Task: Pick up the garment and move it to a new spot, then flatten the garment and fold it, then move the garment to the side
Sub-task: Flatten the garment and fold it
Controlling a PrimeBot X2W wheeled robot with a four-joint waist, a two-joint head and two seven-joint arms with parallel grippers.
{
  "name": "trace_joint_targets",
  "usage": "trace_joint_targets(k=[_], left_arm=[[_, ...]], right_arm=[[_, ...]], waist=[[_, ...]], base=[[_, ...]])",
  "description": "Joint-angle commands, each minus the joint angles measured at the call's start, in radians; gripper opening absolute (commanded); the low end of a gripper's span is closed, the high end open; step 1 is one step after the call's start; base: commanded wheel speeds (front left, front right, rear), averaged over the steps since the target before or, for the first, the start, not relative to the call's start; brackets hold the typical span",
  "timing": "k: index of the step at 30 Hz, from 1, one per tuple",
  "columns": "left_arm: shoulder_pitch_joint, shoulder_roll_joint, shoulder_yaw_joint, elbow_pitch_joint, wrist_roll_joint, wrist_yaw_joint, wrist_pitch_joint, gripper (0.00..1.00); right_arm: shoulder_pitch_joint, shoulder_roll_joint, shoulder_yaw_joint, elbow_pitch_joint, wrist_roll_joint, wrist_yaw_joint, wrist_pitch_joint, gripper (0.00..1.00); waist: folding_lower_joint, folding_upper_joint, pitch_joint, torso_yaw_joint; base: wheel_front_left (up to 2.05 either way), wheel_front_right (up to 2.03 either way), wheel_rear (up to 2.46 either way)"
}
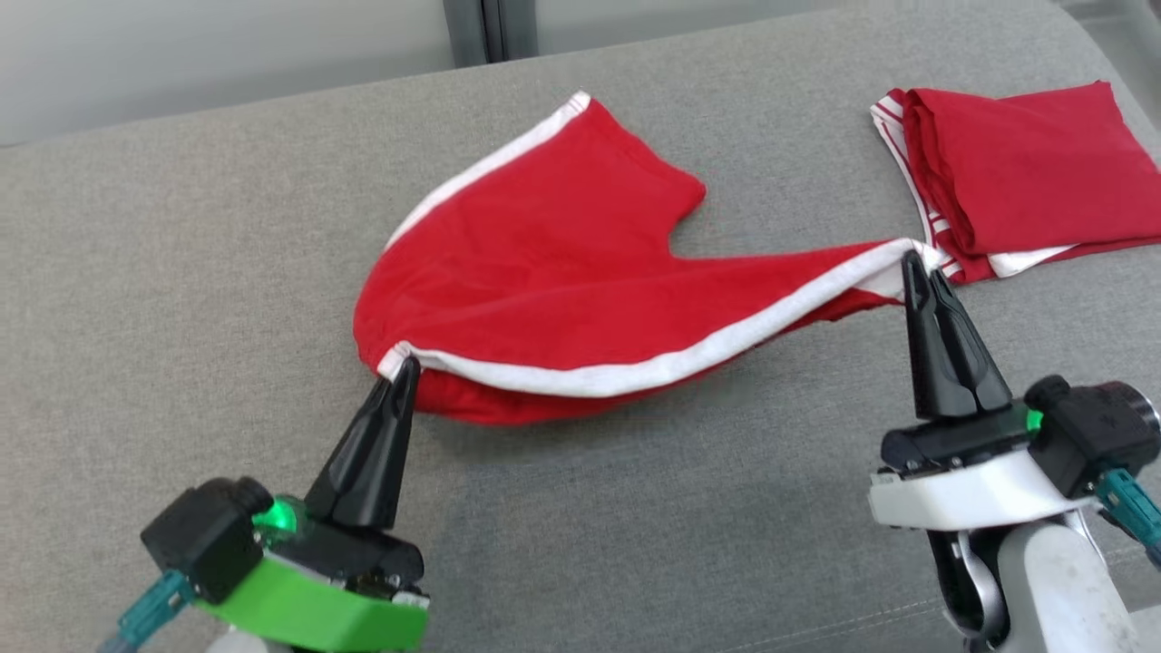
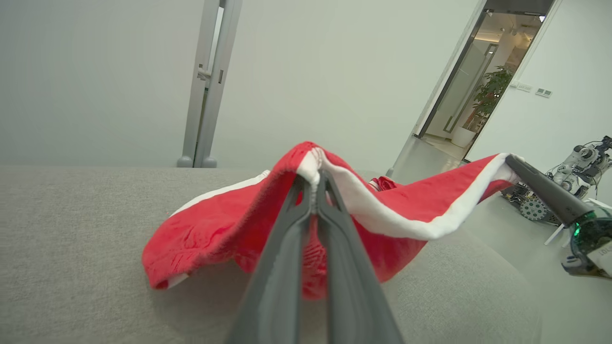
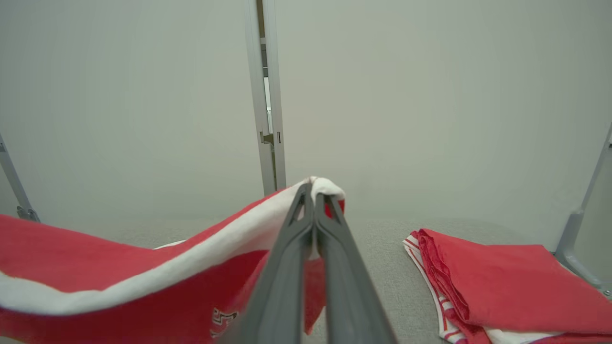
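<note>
Two grippers you're running are pinching the red garment [image 1: 544, 263]: left gripper [image 1: 405, 363] at its near-left hem, right gripper [image 1: 910, 263] at its right end; cloth is sagging between onto the grey cushion [image 1: 181, 272].

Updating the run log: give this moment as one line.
garment: partly lifted; left gripper: shut on it; right gripper: shut on it; folded pile: far right

Soft matt red cloth garment [image 1: 562, 263], coarse grey woven sofa fabric [image 1: 181, 272]
</note>
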Motion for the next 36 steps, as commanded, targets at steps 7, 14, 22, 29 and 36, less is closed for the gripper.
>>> trace_joint_targets(k=[7, 14, 22, 29, 36], left_arm=[[0.179, -0.013, 0.001, -0.121, 0.000, 0.061, -0.003, 0.00], [0.186, -0.105, -0.026, -0.031, -0.057, 0.096, 0.012, 0.00], [0.055, -0.207, -0.006, 0.127, -0.136, 0.155, 0.039, 0.00], [-0.112, -0.243, -0.001, 0.308, -0.225, 0.193, 0.045, 0.00], [-0.243, -0.250, -0.071, 0.443, -0.342, 0.203, 0.031, 0.00]], right_arm=[[0.139, -0.002, -0.041, -0.160, -0.019, -0.002, 0.110, 0.00], [0.089, -0.002, -0.079, -0.039, -0.051, -0.002, 0.158, 0.00], [-0.148, -0.037, -0.089, 0.222, -0.071, -0.002, 0.175, 0.00], [-0.396, -0.099, -0.027, 0.488, -0.072, -0.002, 0.208, 0.00], [-0.593, -0.148, 0.064, 0.725, -0.042, -0.002, 0.223, 0.00]], waist=[[0.0000, 0.0000, -0.030, 0.011], [0.0000, 0.0000, -0.010, 0.061], [0.0000, 0.0000, 0.029, 0.142], [0.0000, 0.0000, 0.086, 0.223], [0.0000, 0.0000, 0.134, 0.295]], base=[[0.00, 0.00, 0.00], [0.00, 0.00, 0.00], [0.00, 0.00, 0.00], [0.00, 0.00, 0.00], [0.00, 0.00, 0.00]])
